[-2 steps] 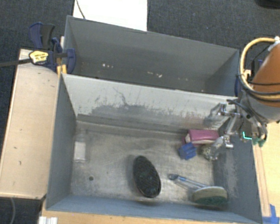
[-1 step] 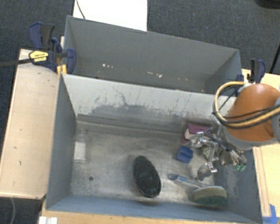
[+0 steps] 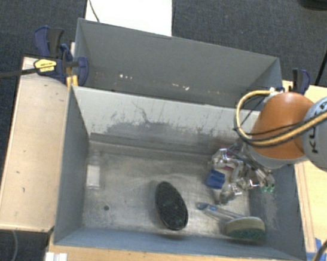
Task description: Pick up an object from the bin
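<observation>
The claw (image 3: 232,182) points down into the bin (image 3: 151,128) beside a blue block (image 3: 215,180).

A black oval object (image 3: 171,205) with a rough, speckled top lies on the floor of the grey metal bin (image 3: 160,66), near the middle of the front edge, its long axis slanting toward the front right. A small, pale rectangular block (image 3: 93,176) sits by the left wall, well apart from it. A grey-green oval pad (image 3: 245,227) on a blue-grey handle lies near the front right corner, with the handle pointing left.
</observation>
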`<act>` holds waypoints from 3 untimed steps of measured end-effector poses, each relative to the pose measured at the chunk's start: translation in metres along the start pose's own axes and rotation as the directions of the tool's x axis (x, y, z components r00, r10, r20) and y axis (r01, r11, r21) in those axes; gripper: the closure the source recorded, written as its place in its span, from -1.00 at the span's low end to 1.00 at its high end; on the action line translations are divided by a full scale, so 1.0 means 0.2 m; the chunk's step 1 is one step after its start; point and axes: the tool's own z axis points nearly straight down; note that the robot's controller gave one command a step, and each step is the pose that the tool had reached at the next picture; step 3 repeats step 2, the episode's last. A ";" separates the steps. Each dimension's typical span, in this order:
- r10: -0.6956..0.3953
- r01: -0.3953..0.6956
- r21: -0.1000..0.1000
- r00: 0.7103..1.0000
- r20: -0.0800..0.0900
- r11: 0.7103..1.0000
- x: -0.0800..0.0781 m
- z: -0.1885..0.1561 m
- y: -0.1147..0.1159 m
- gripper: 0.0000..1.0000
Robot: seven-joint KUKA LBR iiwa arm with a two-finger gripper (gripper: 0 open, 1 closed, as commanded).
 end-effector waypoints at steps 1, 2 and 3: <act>-0.001 0.001 0.001 1.000 0.012 1.000 -0.01 -0.01 0.00 1.00; -0.211 0.211 0.004 0.977 0.010 0.977 0.13 -0.74 -0.02 1.00; -0.211 0.211 0.004 0.977 0.010 0.977 0.13 -0.74 -0.02 1.00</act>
